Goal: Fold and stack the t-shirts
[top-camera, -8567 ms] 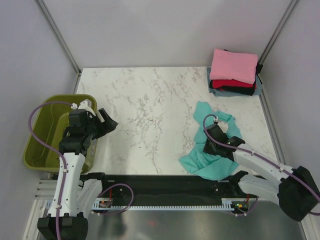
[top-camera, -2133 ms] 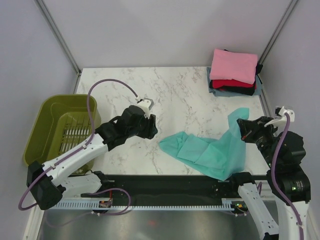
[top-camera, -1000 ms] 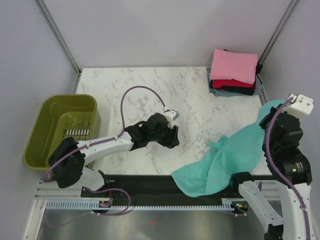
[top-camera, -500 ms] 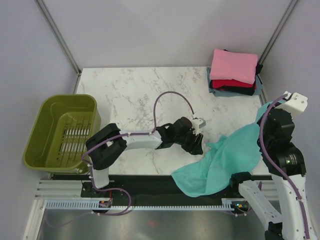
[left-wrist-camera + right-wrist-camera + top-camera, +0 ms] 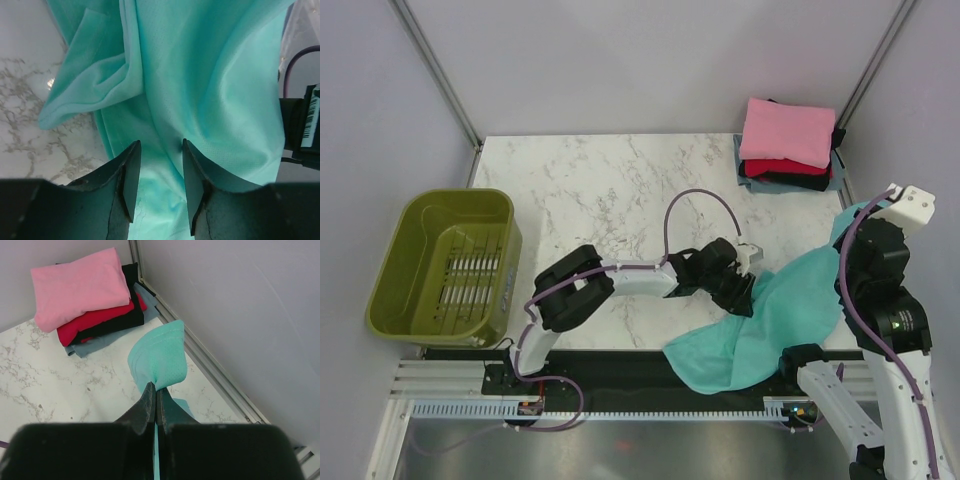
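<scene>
**Q:** Where does the teal short-sleeved cloth t-shirt [image 5: 790,305] lie?

**A:** It lies unfolded at the near right of the white marble-patterned table [image 5: 600,190]. One part is raised at the right edge. The rest slopes down to the tabletop and spills over the near edge.

**Q:** What raises it?

**A:** The right gripper [image 5: 863,218]. In the right wrist view its fingers [image 5: 148,402] are pressed together on a small fold of the shirt [image 5: 159,357]. The fold fans out just beyond the tips.

**Q:** And the left gripper [image 5: 740,290]?

**A:** It reaches across the table to the shirt's left part. In the left wrist view its two dark fingers [image 5: 127,172] stand parted, with nothing clamped. Wrinkled teal cloth [image 5: 210,85] fills the gap between them and spreads beyond the tips. A doubled-over edge lies to the left on the marble. Whether the tips touch the cloth cannot be told.

**Q:** Where are the other shirts?

**A:** A stack of folded cloth t-shirts [image 5: 788,150] sits at the far right corner, well apart from both grippers. It has pink [image 5: 80,285] on top, then red [image 5: 95,321], black [image 5: 131,277] and grey-blue [image 5: 100,343]. An olive-green plastic basket [image 5: 415,235] stands beside the table's left edge.
</scene>
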